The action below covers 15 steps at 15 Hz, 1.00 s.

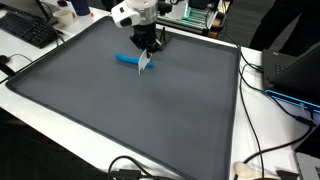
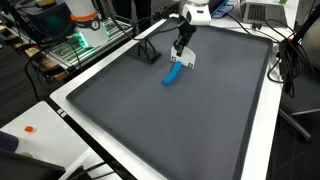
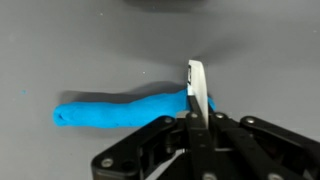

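Closest in the wrist view, the gripper [image 3: 196,120] has its jaws pressed together on a thin white piece [image 3: 196,88] that sticks out past the fingertips. The piece stands right at one end of the blue roll [image 3: 115,112], which lies flat on the grey mat [image 3: 60,40]. Farther off, in an exterior view, a keyboard [image 1: 30,30] sits beyond the mat's edge

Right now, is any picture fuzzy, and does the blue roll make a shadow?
Wrist view: the blue roll is fairly sharp, with a soft shadow above it; the close-up gripper looks dark and slightly fuzzy. In both exterior views the light is even, the grey mat faintly shiny.
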Each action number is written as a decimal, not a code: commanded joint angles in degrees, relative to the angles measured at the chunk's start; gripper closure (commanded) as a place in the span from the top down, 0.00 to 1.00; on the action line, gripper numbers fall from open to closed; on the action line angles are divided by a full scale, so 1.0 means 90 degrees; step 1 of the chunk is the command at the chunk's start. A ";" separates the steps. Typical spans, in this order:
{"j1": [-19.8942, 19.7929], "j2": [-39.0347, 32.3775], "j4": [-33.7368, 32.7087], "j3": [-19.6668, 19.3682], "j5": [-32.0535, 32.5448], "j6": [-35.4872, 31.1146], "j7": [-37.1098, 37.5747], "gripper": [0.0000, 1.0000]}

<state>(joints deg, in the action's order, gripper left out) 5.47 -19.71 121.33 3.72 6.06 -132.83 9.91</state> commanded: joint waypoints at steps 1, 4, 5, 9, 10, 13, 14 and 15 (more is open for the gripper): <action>0.0021 0.0061 0.0246 -0.0029 -0.0109 0.0179 -0.0150 0.01; 0.0002 0.0097 0.0297 -0.0012 -0.0174 0.0194 -0.0187 0.01; 0.0005 0.0111 0.0298 -0.0013 -0.0178 0.0249 -0.0186 0.01; 0.0002 0.0200 0.0255 0.0021 -0.0259 0.0588 -0.0229 0.01; 0.0008 0.0214 0.0238 0.0020 -0.0258 0.0666 -0.0212 0.01; 0.0003 0.0268 0.0187 0.0045 -0.0304 0.0754 -0.0235 0.01; 0.0005 0.0278 0.0164 0.0046 -0.0312 0.0826 -0.0234 0.01; 0.0005 0.0288 0.0146 0.0051 -0.0315 0.0906 -0.0254 0.01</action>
<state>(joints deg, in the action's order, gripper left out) 5.47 -18.57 121.80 4.05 4.97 -127.21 9.19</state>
